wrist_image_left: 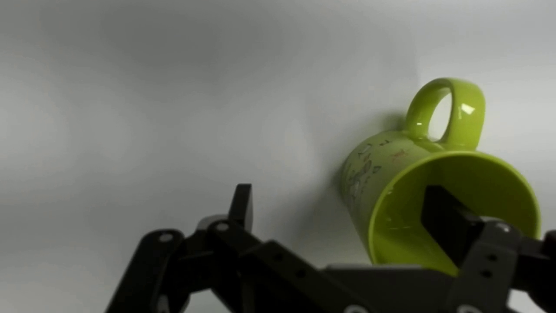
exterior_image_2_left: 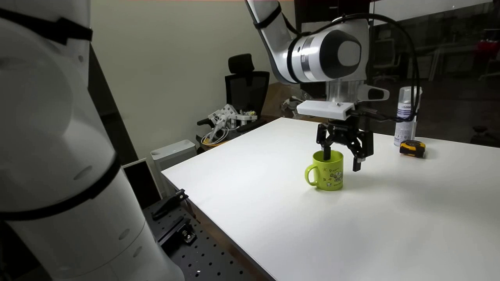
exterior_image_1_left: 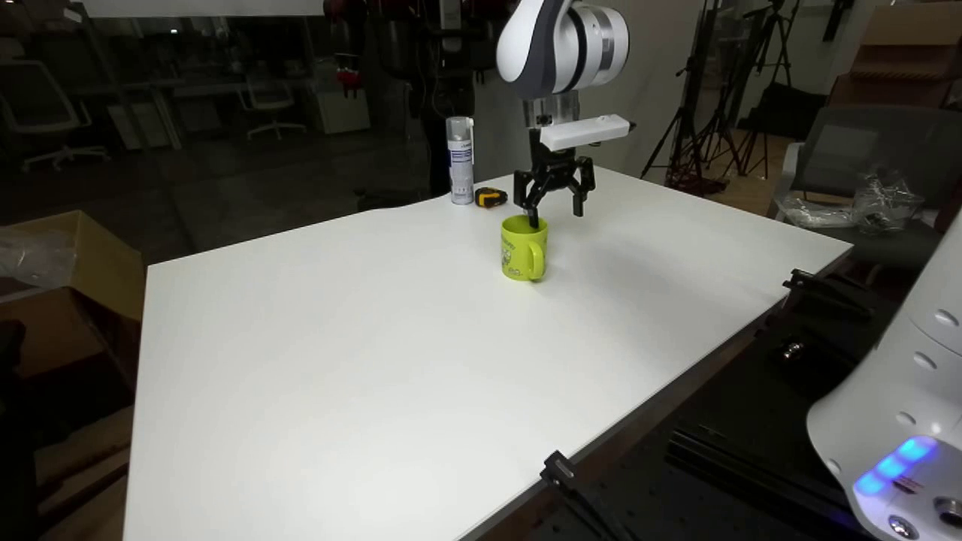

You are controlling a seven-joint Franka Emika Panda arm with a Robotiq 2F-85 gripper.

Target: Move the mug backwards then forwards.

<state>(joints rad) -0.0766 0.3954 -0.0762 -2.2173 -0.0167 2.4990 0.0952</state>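
The lime mug (exterior_image_1_left: 517, 255) stands upright on the white table in both exterior views (exterior_image_2_left: 330, 178), with its printed side and handle visible. In the wrist view the mug (wrist_image_left: 369, 178) is at the right, seen from above into its mouth, handle toward the top of the picture. My gripper (exterior_image_1_left: 556, 216) is open, pointing down over the mug's rim (exterior_image_2_left: 341, 162). One finger reaches into the mug's mouth; the other finger is outside, apart from the wall. The wrist view shows a gap between the outer finger and the mug wall, with the gripper (wrist_image_left: 336, 189) straddling that wall.
A white spray can with a blue label (exterior_image_1_left: 461, 161) and a yellow-black tape measure (exterior_image_1_left: 491, 197) stand near the table's far edge, also in an exterior view (exterior_image_2_left: 412, 148). Black clamps (exterior_image_1_left: 560, 473) sit on the table's edge by the robot base. The white table (exterior_image_1_left: 338, 376) has open edges.
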